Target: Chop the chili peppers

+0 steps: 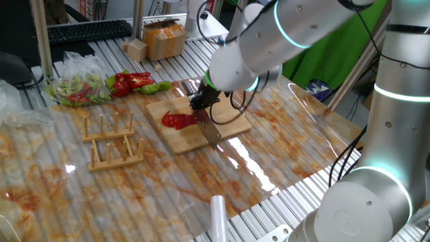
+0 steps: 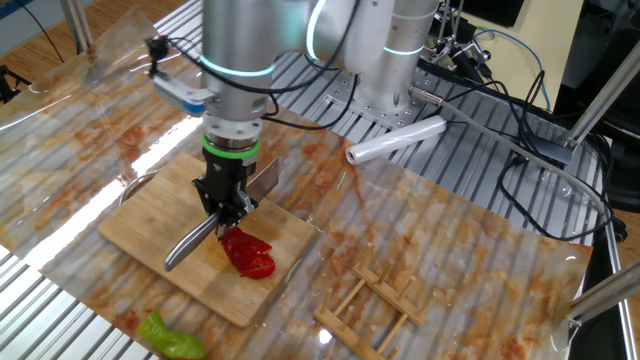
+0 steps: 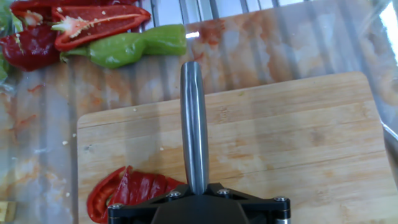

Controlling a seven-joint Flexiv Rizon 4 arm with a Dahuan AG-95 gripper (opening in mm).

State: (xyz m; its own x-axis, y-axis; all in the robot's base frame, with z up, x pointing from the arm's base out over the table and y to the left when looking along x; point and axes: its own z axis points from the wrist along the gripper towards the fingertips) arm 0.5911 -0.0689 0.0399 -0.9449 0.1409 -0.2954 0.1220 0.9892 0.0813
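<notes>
A red chili pepper [image 1: 178,121] lies flattened on the wooden cutting board [image 1: 232,119]. It also shows in the other fixed view [image 2: 250,255] and at the lower left of the hand view [image 3: 134,190]. My gripper [image 1: 201,104] is shut on a steel knife [image 1: 211,132] just above the board [image 2: 150,215], right beside the pepper. The gripper [image 2: 228,205] grips the knife between handle [image 2: 188,245] and blade. In the hand view the handle [image 3: 194,124] runs straight out from the gripper [image 3: 194,193] over the board [image 3: 280,143]. The cutting edge is hidden.
More red and green peppers [image 1: 138,82] lie behind the board, also in the hand view [image 3: 99,28]. A bag of vegetables [image 1: 77,87], a wooden rack [image 1: 114,141], a plastic-wrap roll [image 2: 395,140] and cardboard boxes [image 1: 164,39] stand around. One green pepper [image 2: 170,335] lies off the board.
</notes>
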